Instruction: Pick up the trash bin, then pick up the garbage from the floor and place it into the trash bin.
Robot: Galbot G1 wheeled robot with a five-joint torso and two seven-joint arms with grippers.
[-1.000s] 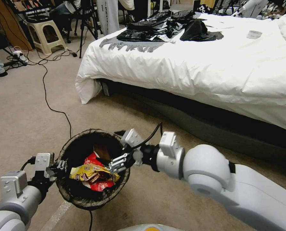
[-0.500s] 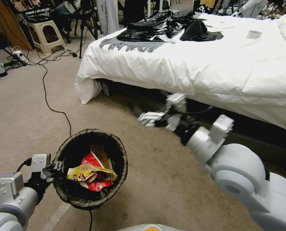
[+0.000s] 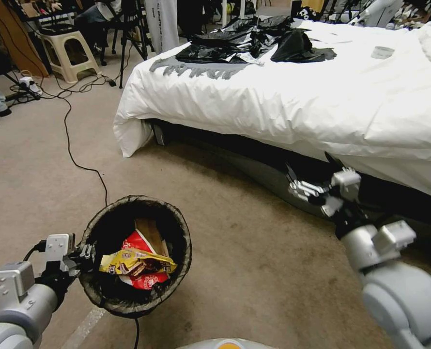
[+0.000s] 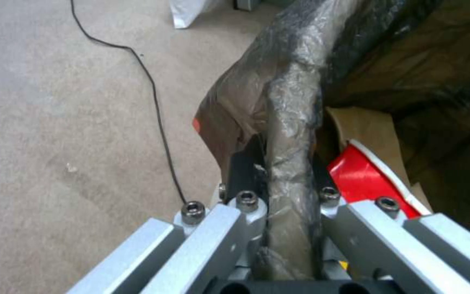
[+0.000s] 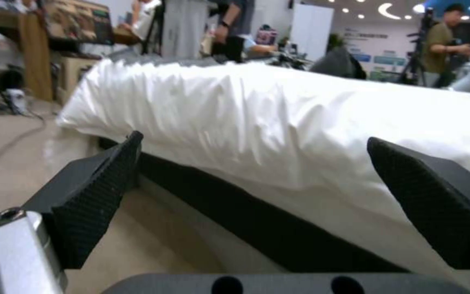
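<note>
Head view: small round trash bin with a dark crinkled plastic bag liner folded over its rim, held up off the beige carpet floor at lower left. Left gripper clamped on the near-left part of the rim. Inside the bin, garbage: yellow snack packet, red-and-white wrappers, tan paper bag. Right gripper raised well apart from the bin, near the dark base of the white-quilted bed, fingers spread, nothing held. Thin black cable snaking across the carpet behind the bin.

Left wrist view: left gripper pinched narrow onto the liner-wrapped rim of the trash bin, one finger outside, one inside. Red-and-white wrapper and tan paper bag just beside the inner finger.

Right wrist view: right gripper wide, black textured pads far apart and empty, facing the white quilt edge of the bed.
</note>
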